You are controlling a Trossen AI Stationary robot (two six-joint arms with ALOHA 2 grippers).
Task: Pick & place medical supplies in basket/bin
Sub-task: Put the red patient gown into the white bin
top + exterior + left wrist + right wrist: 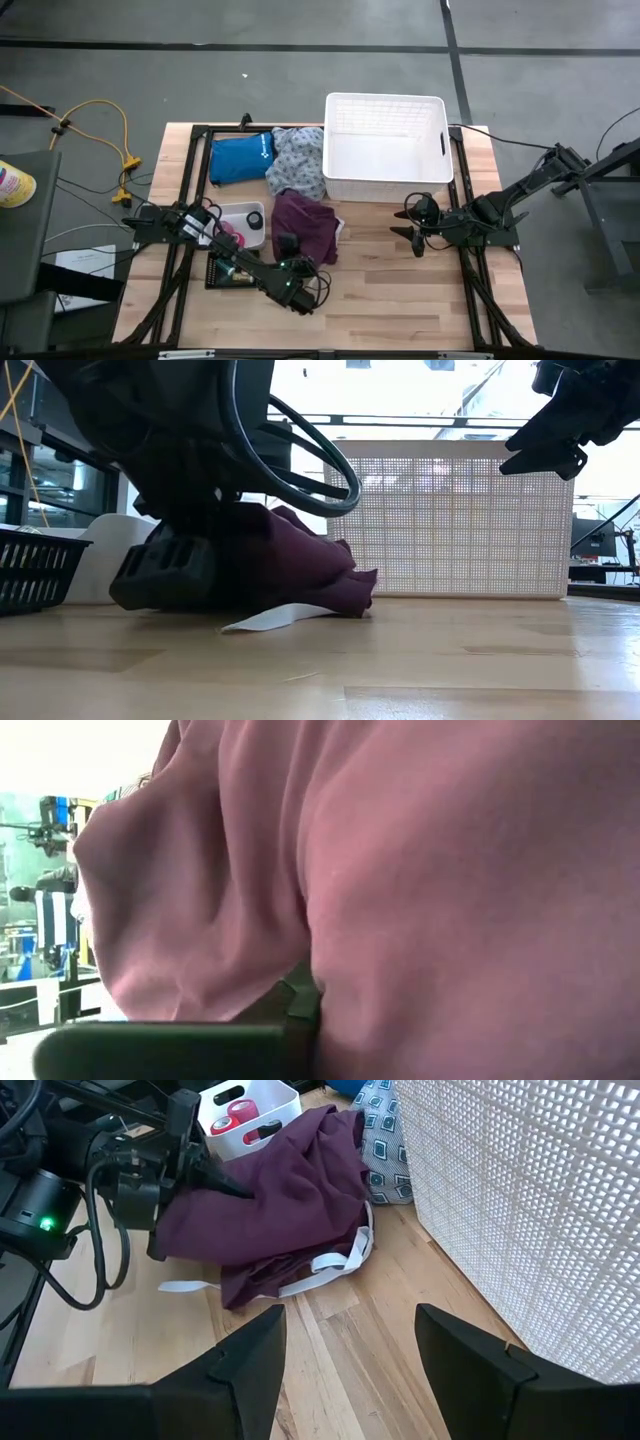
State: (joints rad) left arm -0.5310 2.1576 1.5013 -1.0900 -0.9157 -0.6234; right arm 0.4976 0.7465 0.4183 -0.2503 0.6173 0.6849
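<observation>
Maroon cloth garment fills our left wrist view; left gripper is pressed into its edge, fingers closing on a fold, grip not confirmed. Just left of it sits the small white rounded tray with pink rolls. Beyond, the large white lattice-walled plastic basket looks empty: we judge nothing placed yet. Right gripper hovers with its fingers apart, near the basket.

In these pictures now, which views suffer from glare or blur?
Low view: bright windows glare behind the white lattice basket. Left wrist view: the maroon cloth garment fills the frame, soft and blurred. High and right wrist views: evenly lit.
</observation>
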